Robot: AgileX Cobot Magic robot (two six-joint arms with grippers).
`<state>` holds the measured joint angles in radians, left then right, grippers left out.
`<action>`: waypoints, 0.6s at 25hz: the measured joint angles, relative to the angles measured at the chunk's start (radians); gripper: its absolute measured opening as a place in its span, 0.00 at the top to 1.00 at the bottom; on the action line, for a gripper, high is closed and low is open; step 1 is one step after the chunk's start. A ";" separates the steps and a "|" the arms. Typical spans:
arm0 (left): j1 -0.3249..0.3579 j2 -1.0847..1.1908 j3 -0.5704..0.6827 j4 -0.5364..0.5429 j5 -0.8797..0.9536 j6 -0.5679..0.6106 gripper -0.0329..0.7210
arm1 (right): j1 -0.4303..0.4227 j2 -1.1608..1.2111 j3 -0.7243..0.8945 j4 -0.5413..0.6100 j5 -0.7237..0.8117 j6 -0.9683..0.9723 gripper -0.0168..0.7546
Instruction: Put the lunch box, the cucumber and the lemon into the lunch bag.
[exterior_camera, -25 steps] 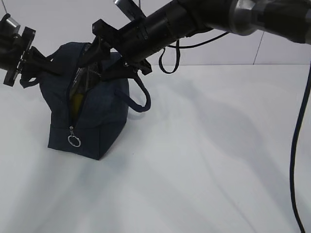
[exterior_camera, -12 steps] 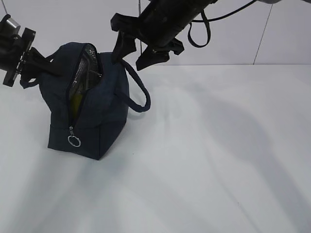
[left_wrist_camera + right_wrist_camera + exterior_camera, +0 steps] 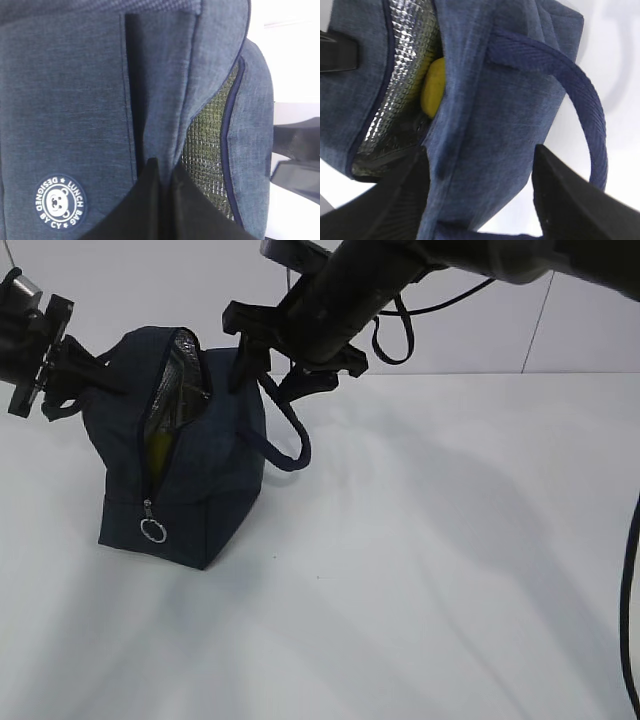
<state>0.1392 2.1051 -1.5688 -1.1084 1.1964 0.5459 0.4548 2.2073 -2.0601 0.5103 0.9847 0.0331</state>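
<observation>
The navy lunch bag (image 3: 205,475) stands at the left of the table with its top zipper open and its silver foil lining (image 3: 178,380) showing. The yellow lemon (image 3: 434,87) lies inside it and also shows through the opening in the exterior view (image 3: 158,448). The lunch box and the cucumber are hidden. My left gripper (image 3: 97,375) is shut on the fabric of the bag's left top edge (image 3: 162,165). My right gripper (image 3: 265,380) is open and empty just above the bag's right top edge, and its jaws stand either side of the bag's right wall (image 3: 480,155).
The bag's right loop handle (image 3: 292,435) hangs out to the right under my right gripper and shows in the right wrist view (image 3: 592,120). The metal ring pull (image 3: 152,531) hangs low on the bag's front. The white table (image 3: 430,570) runs to the right and front.
My right gripper has moved right from over the bag's opening, empty and open, and now sits over the bag's right edge. The left gripper has kept its hold.
</observation>
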 joint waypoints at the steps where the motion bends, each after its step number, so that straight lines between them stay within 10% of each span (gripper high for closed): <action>1: 0.000 0.000 0.000 0.000 0.000 0.000 0.97 | 0.000 0.005 0.000 0.000 -0.002 0.000 0.33; 15: 0.000 0.000 0.000 -0.005 0.000 0.000 0.97 | 0.000 0.049 0.000 0.061 -0.043 0.002 0.33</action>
<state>0.1392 2.1051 -1.5688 -1.1138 1.1964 0.5459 0.4548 2.2564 -2.0601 0.5711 0.9420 0.0348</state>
